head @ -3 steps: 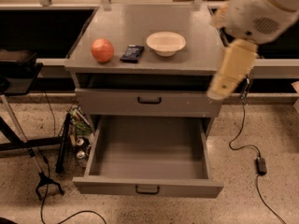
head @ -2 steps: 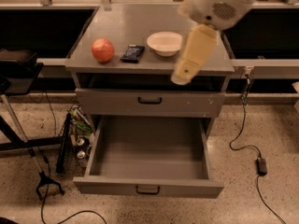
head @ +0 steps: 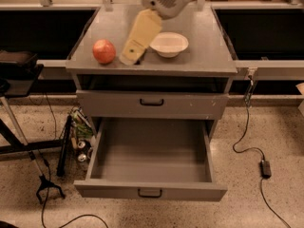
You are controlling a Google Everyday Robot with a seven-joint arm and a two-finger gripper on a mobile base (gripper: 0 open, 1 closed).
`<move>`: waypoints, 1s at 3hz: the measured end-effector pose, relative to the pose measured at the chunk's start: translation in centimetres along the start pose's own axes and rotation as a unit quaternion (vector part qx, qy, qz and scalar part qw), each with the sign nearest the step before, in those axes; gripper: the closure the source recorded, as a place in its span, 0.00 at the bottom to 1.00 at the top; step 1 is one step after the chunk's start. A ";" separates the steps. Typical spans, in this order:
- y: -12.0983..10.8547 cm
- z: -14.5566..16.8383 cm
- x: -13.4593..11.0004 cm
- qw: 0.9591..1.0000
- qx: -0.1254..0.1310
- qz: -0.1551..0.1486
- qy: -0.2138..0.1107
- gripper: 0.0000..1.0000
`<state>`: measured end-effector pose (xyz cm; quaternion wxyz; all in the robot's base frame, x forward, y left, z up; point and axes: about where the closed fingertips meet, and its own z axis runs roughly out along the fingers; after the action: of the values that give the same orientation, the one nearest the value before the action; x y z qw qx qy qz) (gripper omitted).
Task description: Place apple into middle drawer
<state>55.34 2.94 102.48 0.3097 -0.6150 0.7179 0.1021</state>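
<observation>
The reddish-orange apple [head: 104, 51] sits on the grey cabinet top [head: 209, 42], at its front left. My gripper [head: 129, 57] reaches down from the arm's white housing at the top and hangs just right of the apple, a small gap apart, high over the cabinet top. The middle drawer [head: 150, 191] is pulled wide open below, its deep grey tray bare, with a small dark loop handle on its front. The upper drawer front [head: 151, 103] with a black handle is shut.
A cream-white bowl [head: 169, 43] stands right of the gripper on the cabinet top. A dark packet is mostly hidden behind the gripper. A black stand [head: 28, 141] and cans are on the floor at left. A cable with a power brick [head: 265, 168] lies at right.
The arm has swung left across the cabinet top, from beyond the right edge past the bowl, and now covers the dark packet next to the apple. The apple, bowl and drawers have not moved.
</observation>
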 end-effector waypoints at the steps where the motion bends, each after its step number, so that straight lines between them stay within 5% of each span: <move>1: -5.4 5.2 -4.5 0.997 0.004 0.077 -0.019 0.00; 2: -9.6 7.1 -8.8 0.991 0.019 0.125 -0.038 0.00; 3: -9.6 7.2 -8.7 0.991 0.019 0.125 -0.037 0.00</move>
<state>67.17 11.75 104.05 0.3325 -0.5104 0.7788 0.1495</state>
